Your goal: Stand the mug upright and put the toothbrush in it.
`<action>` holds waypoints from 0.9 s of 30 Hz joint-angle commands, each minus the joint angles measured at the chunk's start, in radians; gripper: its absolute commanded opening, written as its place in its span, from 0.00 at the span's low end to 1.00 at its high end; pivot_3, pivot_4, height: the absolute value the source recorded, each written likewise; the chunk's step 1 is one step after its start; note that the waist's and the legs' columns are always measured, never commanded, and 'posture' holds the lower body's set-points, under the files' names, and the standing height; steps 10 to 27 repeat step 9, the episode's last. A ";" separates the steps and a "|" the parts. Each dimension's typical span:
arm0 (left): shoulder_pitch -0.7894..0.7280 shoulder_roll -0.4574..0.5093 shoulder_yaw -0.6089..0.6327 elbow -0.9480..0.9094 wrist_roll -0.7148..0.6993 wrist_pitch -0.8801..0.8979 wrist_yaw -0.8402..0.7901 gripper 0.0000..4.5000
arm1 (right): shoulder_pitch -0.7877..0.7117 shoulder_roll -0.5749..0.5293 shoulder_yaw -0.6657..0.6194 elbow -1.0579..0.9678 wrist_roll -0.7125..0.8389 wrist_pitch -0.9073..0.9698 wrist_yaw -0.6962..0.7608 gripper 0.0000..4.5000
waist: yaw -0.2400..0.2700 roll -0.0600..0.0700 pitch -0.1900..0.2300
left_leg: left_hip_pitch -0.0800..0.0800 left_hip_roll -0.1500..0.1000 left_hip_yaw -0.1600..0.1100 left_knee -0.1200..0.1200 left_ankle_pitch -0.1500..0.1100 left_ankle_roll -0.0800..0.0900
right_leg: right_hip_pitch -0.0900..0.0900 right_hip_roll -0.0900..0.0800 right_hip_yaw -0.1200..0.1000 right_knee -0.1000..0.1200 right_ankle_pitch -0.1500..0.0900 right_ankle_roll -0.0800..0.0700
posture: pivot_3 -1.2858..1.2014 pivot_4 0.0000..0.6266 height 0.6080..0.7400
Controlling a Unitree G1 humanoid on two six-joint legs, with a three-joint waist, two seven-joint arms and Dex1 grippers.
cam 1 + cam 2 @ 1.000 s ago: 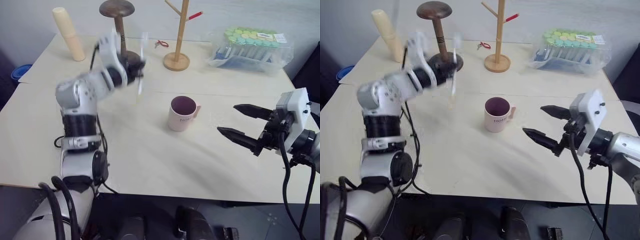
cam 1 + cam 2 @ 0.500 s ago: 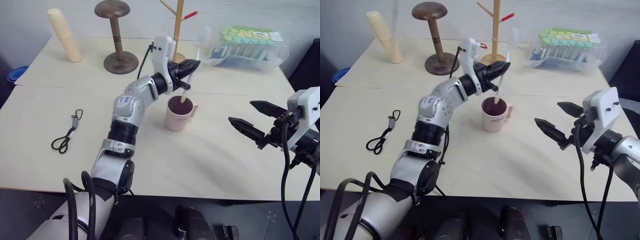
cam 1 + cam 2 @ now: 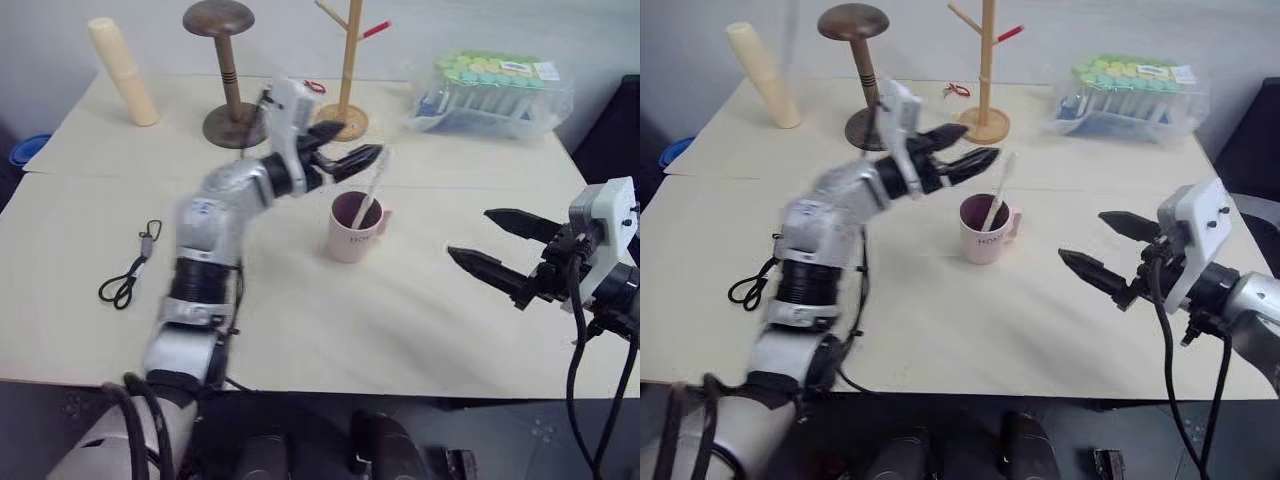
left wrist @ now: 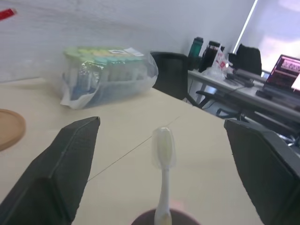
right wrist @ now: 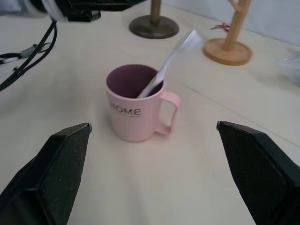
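Note:
The pale pink mug (image 3: pixel 350 232) stands upright in the middle of the table, its handle toward my right. The white toothbrush (image 3: pixel 373 193) stands in it, leaning on the rim with the bristle head up and to the right. My left gripper (image 3: pixel 360 139) hovers just above and left of the mug, open, touching neither the brush nor the mug. The left wrist view shows the toothbrush (image 4: pixel 162 152) head free between the spread fingers (image 4: pixel 70 159). My right gripper (image 3: pixel 469 233) is open to the right of the mug, pointing at it, and the mug (image 5: pixel 136 112) faces it in its wrist view.
Along the far edge of the table stand a tall cream cylinder (image 3: pixel 118 70), a dark wooden stand (image 3: pixel 222 62), a wooden peg tree (image 3: pixel 347 75) and a plastic bag of tubes (image 3: pixel 495 88). A black cord with a carabiner (image 3: pixel 130 272) lies at the left.
My left gripper carried the toothbrush over to the mug, then opened and let go of it. The brush now rests in the mug and the hand has drawn back left. The right gripper has shifted slightly.

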 commanded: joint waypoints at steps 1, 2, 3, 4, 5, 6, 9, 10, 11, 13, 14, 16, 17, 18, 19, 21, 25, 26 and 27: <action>0.045 0.274 -0.010 -0.139 -0.061 0.027 -0.340 0.99 | 0.018 -0.072 -0.035 0.024 0.006 -0.010 0.146 1.00 | -0.006 0.001 0.000 | 0.000 0.000 0.000 0.000 0.000 0.000 | 0.000 0.000 0.000 0.000 0.000 0.000 | 0.52 0.24 1.00; 0.078 0.380 -0.020 -0.163 -0.069 0.015 -0.457 0.99 | 0.024 -0.096 -0.034 0.046 -0.007 -0.013 0.189 1.00 | -0.011 0.001 0.000 | 0.001 0.000 0.000 -0.001 0.000 0.000 | 0.000 0.000 0.000 0.000 0.000 0.000 | 0.52 0.24 1.00; 0.110 0.465 -0.026 -0.180 -0.076 0.002 -0.548 0.99 | 0.024 -0.115 -0.030 0.068 -0.020 -0.021 0.226 1.00 | -0.013 0.001 0.000 | 0.001 0.000 0.001 -0.001 0.000 0.000 | 0.000 0.000 0.000 -0.001 -0.001 -0.001 | 0.52 0.24 1.00; 0.142 0.533 -0.031 -0.192 -0.071 -0.021 -0.609 0.99 | 0.019 -0.130 -0.023 0.094 -0.037 -0.034 0.258 1.00 | -0.013 0.001 0.000 | 0.001 0.000 0.001 -0.001 0.000 0.000 | 0.000 0.000 0.000 -0.001 -0.001 -0.001 | 0.52 0.24 1.00; 0.160 0.570 -0.034 -0.196 -0.066 -0.037 -0.639 0.99 | 0.014 -0.137 -0.018 0.112 -0.048 -0.043 0.278 1.00 | -0.010 0.001 0.000 | 0.001 0.000 0.001 -0.001 0.000 0.000 | 0.001 0.000 0.000 -0.001 -0.001 -0.001 | 0.52 0.24 1.00; 0.187 0.612 -0.040 -0.202 -0.045 -0.059 -0.662 0.99 | -0.003 -0.146 -0.003 0.143 -0.068 -0.055 0.296 1.00 | 0.000 0.001 0.000 | 0.001 0.000 0.001 -0.001 0.000 0.000 | 0.001 0.000 0.000 -0.002 -0.001 -0.001 | 0.52 0.24 1.00; 0.253 0.685 -0.043 -0.216 0.002 -0.123 -0.697 0.99 | -0.063 -0.158 0.041 0.209 -0.107 -0.073 0.327 1.00 | 0.010 0.001 0.000 | 0.001 -0.001 -0.001 0.002 0.000 0.000 | 0.004 -0.001 0.000 -0.003 0.000 0.000 | 0.52 0.24 1.00; 0.253 0.685 -0.043 -0.216 0.002 -0.123 -0.697 0.99 | -0.063 -0.158 0.041 0.209 -0.107 -0.073 0.327 1.00 | 0.010 0.001 0.000 | 0.001 -0.001 -0.001 0.002 0.000 0.000 | 0.004 -0.001 0.000 -0.003 0.000 0.000 | 0.52 0.24 1.00; 0.253 0.685 -0.043 -0.216 0.002 -0.123 -0.697 0.99 | -0.063 -0.158 0.041 0.209 -0.107 -0.073 0.327 1.00 | 0.010 0.001 0.000 | 0.001 -0.001 -0.001 0.002 0.000 0.000 | 0.004 -0.001 0.000 -0.003 0.000 0.000 | 0.52 0.24 1.00; 0.253 0.685 -0.043 -0.216 0.002 -0.123 -0.697 0.99 | -0.063 -0.158 0.041 0.209 -0.107 -0.073 0.327 1.00 | 0.010 0.001 0.000 | 0.001 -0.001 -0.001 0.002 0.000 0.000 | 0.004 -0.001 0.000 -0.003 0.000 0.000 | 0.52 0.24 1.00; 0.253 0.685 -0.043 -0.216 0.002 -0.123 -0.697 0.99 | -0.063 -0.158 0.041 0.209 -0.107 -0.073 0.327 1.00 | 0.010 0.001 0.000 | 0.001 -0.001 -0.001 0.002 0.000 0.000 | 0.004 -0.001 0.000 -0.003 0.000 0.000 | 0.52 0.24 1.00; 0.253 0.685 -0.043 -0.216 0.002 -0.123 -0.697 0.99 | -0.063 -0.158 0.041 0.209 -0.107 -0.073 0.327 1.00 | 0.010 0.001 0.000 | 0.001 -0.001 -0.001 0.002 0.000 0.000 | 0.004 -0.001 0.000 -0.003 0.000 0.000 | 0.52 0.24 1.00; 0.253 0.685 -0.043 -0.216 0.002 -0.123 -0.697 0.99 | -0.063 -0.158 0.041 0.209 -0.107 -0.073 0.327 1.00 | 0.010 0.001 0.000 | 0.001 -0.001 -0.001 0.002 0.000 0.000 | 0.004 -0.001 0.000 -0.003 0.000 0.000 | 0.52 0.24 1.00; 0.253 0.685 -0.043 -0.216 0.002 -0.123 -0.697 0.99 | -0.063 -0.158 0.041 0.209 -0.107 -0.073 0.327 1.00 | 0.010 0.001 0.000 | 0.001 -0.001 -0.001 0.002 0.000 0.000 | 0.004 -0.001 0.000 -0.003 0.000 0.000 | 0.52 0.24 1.00; 0.253 0.685 -0.043 -0.216 0.002 -0.123 -0.697 0.99 | -0.063 -0.158 0.041 0.209 -0.107 -0.073 0.327 1.00 | 0.010 0.001 0.000 | 0.001 -0.001 -0.001 0.002 0.000 0.000 | 0.004 -0.001 0.000 -0.003 0.000 0.000 | 0.52 0.24 1.00; 0.253 0.685 -0.043 -0.216 0.002 -0.123 -0.697 0.99 | -0.063 -0.158 0.041 0.209 -0.107 -0.073 0.327 1.00 | 0.010 0.001 0.000 | 0.001 -0.001 -0.001 0.002 0.000 0.000 | 0.004 -0.001 0.000 -0.003 0.000 0.000 | 0.52 0.24 1.00; 0.253 0.685 -0.043 -0.216 0.002 -0.123 -0.697 0.99 | -0.063 -0.158 0.041 0.209 -0.107 -0.073 0.327 1.00 | 0.010 0.001 0.000 | 0.001 -0.001 -0.001 0.002 0.000 0.000 | 0.004 -0.001 0.000 -0.003 0.000 0.000 | 0.52 0.24 1.00; 0.253 0.685 -0.043 -0.216 0.002 -0.123 -0.697 0.99 | -0.063 -0.158 0.041 0.209 -0.107 -0.073 0.327 1.00 | 0.010 0.001 0.000 | 0.001 -0.001 -0.001 0.002 0.000 0.000 | 0.004 -0.001 0.000 -0.003 0.000 0.000 | 0.52 0.24 1.00; 0.253 0.685 -0.043 -0.216 0.002 -0.123 -0.697 0.99 | -0.063 -0.158 0.041 0.209 -0.107 -0.073 0.327 1.00 | 0.010 0.001 0.000 | 0.001 -0.001 -0.001 0.002 0.000 0.000 | 0.004 -0.001 0.000 -0.003 0.000 0.000 | 0.52 0.24 1.00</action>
